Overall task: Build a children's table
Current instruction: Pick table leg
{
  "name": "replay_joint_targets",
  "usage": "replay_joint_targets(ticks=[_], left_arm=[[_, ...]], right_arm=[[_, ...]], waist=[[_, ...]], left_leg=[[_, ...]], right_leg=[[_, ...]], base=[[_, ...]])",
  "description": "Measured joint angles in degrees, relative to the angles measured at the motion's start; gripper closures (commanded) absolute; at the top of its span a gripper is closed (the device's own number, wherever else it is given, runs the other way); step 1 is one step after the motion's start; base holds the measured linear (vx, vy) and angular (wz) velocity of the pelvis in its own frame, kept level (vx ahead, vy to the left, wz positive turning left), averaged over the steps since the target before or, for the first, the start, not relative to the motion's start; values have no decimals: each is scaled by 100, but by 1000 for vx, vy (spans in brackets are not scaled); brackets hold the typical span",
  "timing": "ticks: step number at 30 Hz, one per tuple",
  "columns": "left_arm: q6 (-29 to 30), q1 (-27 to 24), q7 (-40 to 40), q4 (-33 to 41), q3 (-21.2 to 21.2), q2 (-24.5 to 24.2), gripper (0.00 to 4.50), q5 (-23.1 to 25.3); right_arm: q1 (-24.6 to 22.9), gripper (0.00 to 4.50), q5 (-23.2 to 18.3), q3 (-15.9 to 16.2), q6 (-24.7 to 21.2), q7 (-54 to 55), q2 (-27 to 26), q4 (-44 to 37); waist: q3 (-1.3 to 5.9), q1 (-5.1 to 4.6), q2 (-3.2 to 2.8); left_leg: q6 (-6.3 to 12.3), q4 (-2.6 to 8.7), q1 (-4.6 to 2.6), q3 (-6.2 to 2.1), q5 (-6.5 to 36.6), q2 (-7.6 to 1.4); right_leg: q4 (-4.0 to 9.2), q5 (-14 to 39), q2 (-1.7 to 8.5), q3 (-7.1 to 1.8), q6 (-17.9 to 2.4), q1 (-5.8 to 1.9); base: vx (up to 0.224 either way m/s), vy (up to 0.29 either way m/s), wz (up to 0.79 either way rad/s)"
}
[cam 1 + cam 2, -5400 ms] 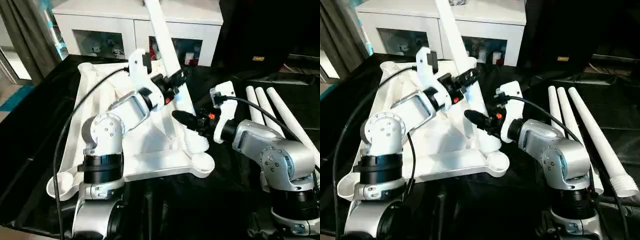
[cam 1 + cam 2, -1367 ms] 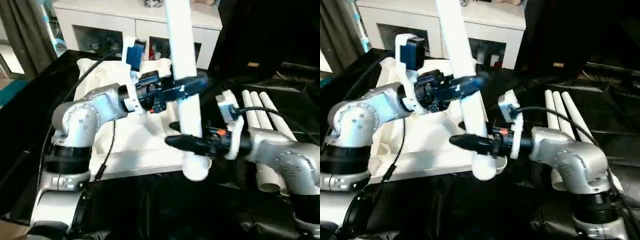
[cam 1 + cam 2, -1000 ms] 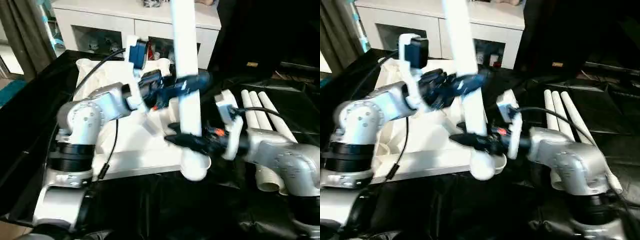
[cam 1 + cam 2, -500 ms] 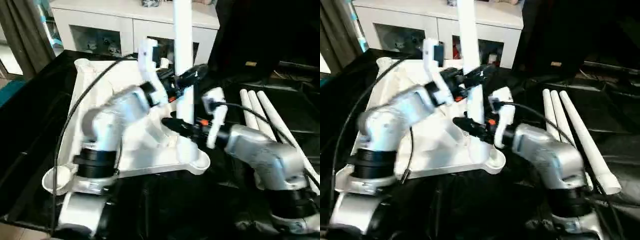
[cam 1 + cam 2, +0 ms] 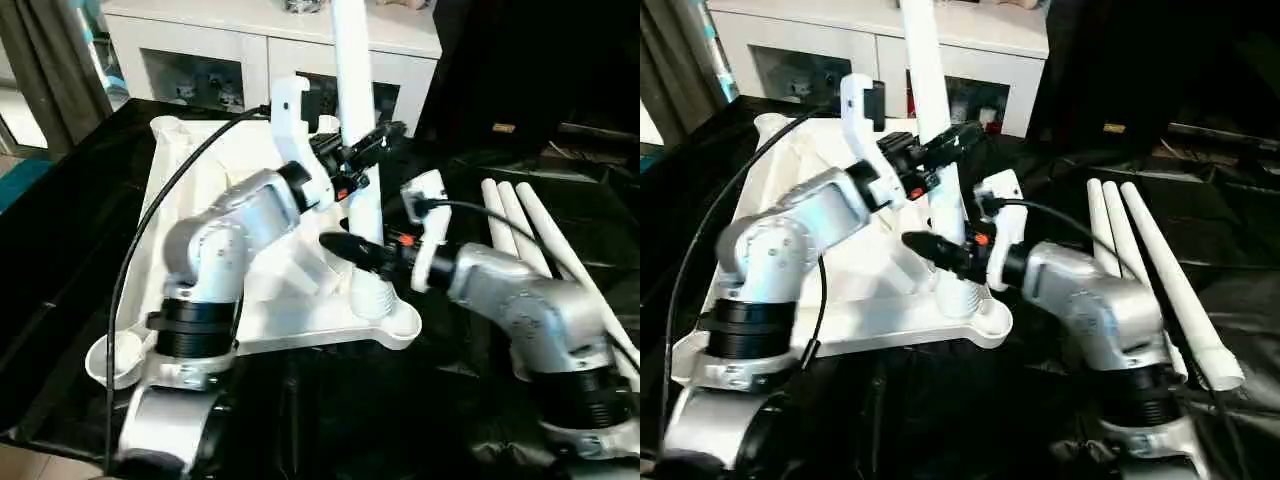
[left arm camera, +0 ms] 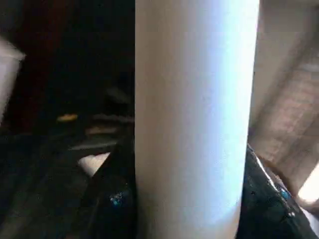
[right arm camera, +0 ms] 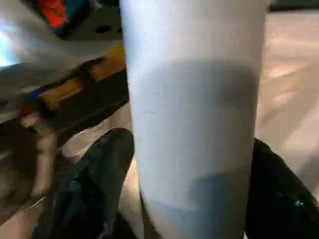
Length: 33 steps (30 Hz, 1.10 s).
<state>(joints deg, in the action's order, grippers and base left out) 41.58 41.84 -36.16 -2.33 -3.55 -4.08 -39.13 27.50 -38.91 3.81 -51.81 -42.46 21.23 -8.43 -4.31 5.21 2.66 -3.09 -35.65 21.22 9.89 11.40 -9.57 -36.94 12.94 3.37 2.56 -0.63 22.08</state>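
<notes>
The tabletop (image 5: 215, 190) lies upside down on the black counter (image 5: 60, 250). One leg (image 5: 355, 130) is held upright near its corner socket at 5 o'clock. The left pincer (image 5: 368, 152) clasps the leg higher up; the right pincer (image 5: 352, 250) brackets it lower, contact unclear. Three spare legs (image 5: 520, 225) lie at 3 o'clock.

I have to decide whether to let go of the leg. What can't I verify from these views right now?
- White tube leg: its upper end is cut off by the head views' top edge.
- Leg base not yet in the near-right corner socket of the white ribbed tabletop: gap to it unclear, partly hidden by the right gripper.
- Jaw contact with the leg: both wrist views are too close and blurred; the left gripper looks wrapped around the leg.
- Three spare white legs: near ends partly behind the right arm.
</notes>
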Motion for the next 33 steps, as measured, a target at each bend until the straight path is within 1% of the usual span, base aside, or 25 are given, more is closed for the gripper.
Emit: replay_joint_targets(ticks=[2,4,6,8,10,13,17,18,19,21,23,25,26,27,29,31,33], left_arm=[[26,-75,-486,33,-3,-130,271,-202],[280,-74,-964,41,-3,-298,271,-499],[464,-72,-1308,58,-8,-384,271,-698],[639,-54,-1735,64,-5,-513,271,-915],[709,-3,-2023,62,13,-598,271,-1022],[712,69,-2265,25,49,-625,271,-1081],[751,93,-2311,-77,60,-613,271,-1135],[776,93,-2311,-93,60,-605,271,-1138],[790,93,-2311,-96,60,-602,271,-1138],[782,109,-2270,-140,31,-550,271,-1136],[695,157,-2041,-243,-10,-483,201,-1067],[588,157,-1808,-277,-3,-436,199,-946],[413,157,-1543,-279,18,-401,174,-705],[312,157,-1363,-285,42,-374,174,-547],[152,161,-750,-298,74,-249,161,-156],[172,183,-52,-329,82,-136,161,159],[220,190,347,-354,89,-67,161,286]], right_arm=[[-27,147,-158,-7,-113,-324,216,-126],[-91,147,-284,-1,-202,-560,302,-254],[-101,147,-370,13,-269,-701,377,-273],[-114,175,-532,70,-340,-884,429,-408],[-123,185,-659,89,-406,-960,431,-501],[-126,218,-775,91,-437,-1047,464,-582],[-184,235,-786,92,-443,-1050,474,-679],[-211,250,-791,92,-443,-1039,470,-694],[-221,253,-801,92,-443,-1023,463,-698],[-223,255,-805,90,-425,-919,414,-709],[-222,259,-751,42,-363,-753,346,-650],[-221,260,-646,36,-333,-552,276,-582],[-210,261,-496,30,-232,-340,159,-459],[-210,261,-404,31,-176,-225,97,-382],[-205,262,-206,21,-123,72,-8,-181],[-205,262,-59,21,-40,291,-86,-17],[-205,262,50,21,-12,422,-93,67]], waist=[[-3,1,6],[-3,-1,6],[-3,3,6],[-3,-1,6],[-3,-4,5],[-3,-5,5],[-3,2,5],[-3,0,5],[-3,-1,5],[-3,-3,5],[-3,-3,5],[-3,-3,6],[-3,-8,5],[-3,-10,5],[-3,-2,6],[-3,-3,5],[-3,-7,5]], left_leg=[[1,0,-1,0,1,-1],[0,-1,-4,1,0,-1],[-1,-1,-3,1,-1,0],[-7,-1,-5,2,-2,-1],[-10,-1,-6,2,-2,-1],[-23,-1,-7,2,4,-1],[-25,-1,-6,2,3,-1],[-25,-1,-6,2,3,-1],[-25,-1,-6,2,3,-1],[-26,-1,-7,2,3,-2],[-27,-1,-7,2,2,-2],[-29,-1,-8,2,1,-2],[-31,-1,-8,2,0,-2],[-33,-1,-7,2,-1,-2],[-35,-1,-6,2,-2,-3],[-36,-1,-4,2,-3,-3],[-36,0,-3,2,-3,-3]], right_leg=[[-1,0,0,1,0,-1],[-4,0,0,0,0,-1],[-5,-2,0,0,-3,-1],[-6,-4,0,0,-4,-1],[-7,-5,0,0,-5,-1],[-7,-8,0,-1,-6,-3],[-7,-9,0,0,-6,-3],[-7,-9,0,0,-6,-3],[-7,-9,0,0,-6,-3],[-7,-9,0,0,-6,-3],[-7,-11,0,0,-7,-3],[-7,-13,0,0,-8,-3],[-7,-15,0,0,-8,-3],[-6,-16,0,0,-8,-3],[-6,-17,0,1,-8,-4],[-6,-17,0,1,-7,-4],[-4,-17,0,1,-6,-3]], base=[[0,0,0],[0,0,0],[0,0,0],[0,0,0],[0,0,0],[0,0,0],[0,0,0],[0,0,0],[0,0,0],[0,0,0],[0,0,0],[0,0,0],[0,0,0],[0,0,0],[0,0,0],[0,0,0],[0,0,0]])
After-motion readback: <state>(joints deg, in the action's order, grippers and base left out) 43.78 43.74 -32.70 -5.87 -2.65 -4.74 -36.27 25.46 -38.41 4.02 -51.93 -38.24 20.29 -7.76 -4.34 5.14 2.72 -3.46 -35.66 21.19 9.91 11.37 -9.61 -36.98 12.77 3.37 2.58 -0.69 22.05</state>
